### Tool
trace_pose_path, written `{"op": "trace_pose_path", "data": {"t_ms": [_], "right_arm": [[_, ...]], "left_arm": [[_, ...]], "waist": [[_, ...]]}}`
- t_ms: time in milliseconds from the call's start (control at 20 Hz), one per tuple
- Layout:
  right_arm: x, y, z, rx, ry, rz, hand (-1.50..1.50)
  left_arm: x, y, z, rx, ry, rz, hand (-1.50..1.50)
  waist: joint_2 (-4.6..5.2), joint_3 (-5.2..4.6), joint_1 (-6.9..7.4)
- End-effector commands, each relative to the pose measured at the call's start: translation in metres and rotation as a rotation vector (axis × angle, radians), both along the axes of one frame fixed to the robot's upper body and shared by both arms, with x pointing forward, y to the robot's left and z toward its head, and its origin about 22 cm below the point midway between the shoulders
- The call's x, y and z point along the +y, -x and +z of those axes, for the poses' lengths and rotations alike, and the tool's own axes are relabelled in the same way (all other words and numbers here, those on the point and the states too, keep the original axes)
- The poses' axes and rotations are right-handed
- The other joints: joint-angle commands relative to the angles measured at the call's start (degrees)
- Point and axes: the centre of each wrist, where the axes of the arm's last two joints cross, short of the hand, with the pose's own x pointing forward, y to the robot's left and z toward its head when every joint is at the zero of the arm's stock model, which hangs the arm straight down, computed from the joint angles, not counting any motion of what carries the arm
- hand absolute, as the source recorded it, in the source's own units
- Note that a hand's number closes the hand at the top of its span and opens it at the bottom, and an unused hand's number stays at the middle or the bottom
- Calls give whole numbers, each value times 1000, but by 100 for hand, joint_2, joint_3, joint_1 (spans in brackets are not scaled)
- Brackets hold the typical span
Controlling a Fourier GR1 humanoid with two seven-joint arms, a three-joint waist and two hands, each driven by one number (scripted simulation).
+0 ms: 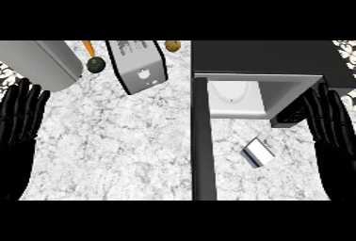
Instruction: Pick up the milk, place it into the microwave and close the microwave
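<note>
Two black hands showed at the frame's side edges, both with straight fingers pointing upward and nothing in them. The right hand (328, 123) stood at the right edge, fingers spread open, its fingertips near the right end of the microwave's (278, 61) open cavity and partly overlapping a dark block at the cavity's lower right corner. The milk (258, 152), a small white carton with a dark blue band, lay tilted on the marble counter (118, 150) to the left of that hand and a little lower in the frame, apart from the palm and untouched. Above the carton, the microwave interior showed pale grey with a round white turntable (230, 92) inside, and its dark top filled the upper right of the frame. The microwave door (201, 141) stood swung open, seen edge-on as a long dark bar running down the middle of the frame, just left of the carton. The left hand (21, 117) rested at the left edge, open and holding nothing. In the upper left lay a large grey rounded appliance (43, 62), with a toaster (138, 66) angled beside it. Near these were a dark green round fruit (96, 65), an orange carrot (88, 46) and a small brownish round item (172, 45).
</note>
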Motion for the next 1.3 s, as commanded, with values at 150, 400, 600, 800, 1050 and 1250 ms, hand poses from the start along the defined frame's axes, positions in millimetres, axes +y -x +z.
{"op": "trace_pose_path", "data": {"t_ms": [150, 400, 600, 800, 1050, 1250], "right_arm": [[-27, 24, 2, -29, -13, 66, -150], [-21, 35, -22, 104, -71, 164, -150], [-38, 60, -36, 107, -79, 170, -150], [-57, 70, -70, 148, -88, 148, -150], [-48, 93, -89, 163, -52, 116, -150], [-54, 86, -113, 175, -30, 114, -150]], "left_arm": [[-17, 2, -4, -57, 27, -63, -150], [-55, 11, -26, 121, 211, -122, -150], [-75, 33, -26, 112, 246, -138, -150], [-100, 39, -55, 126, 234, -130, -150], [-129, 51, -80, 121, 214, -136, -150], [-132, 55, -75, 120, 228, -156, -150]], "waist": [[22, -29, -160], [19, -29, -169], [13, -28, -158], [20, -28, -152], [21, -29, -164], [25, -29, -141]]}}
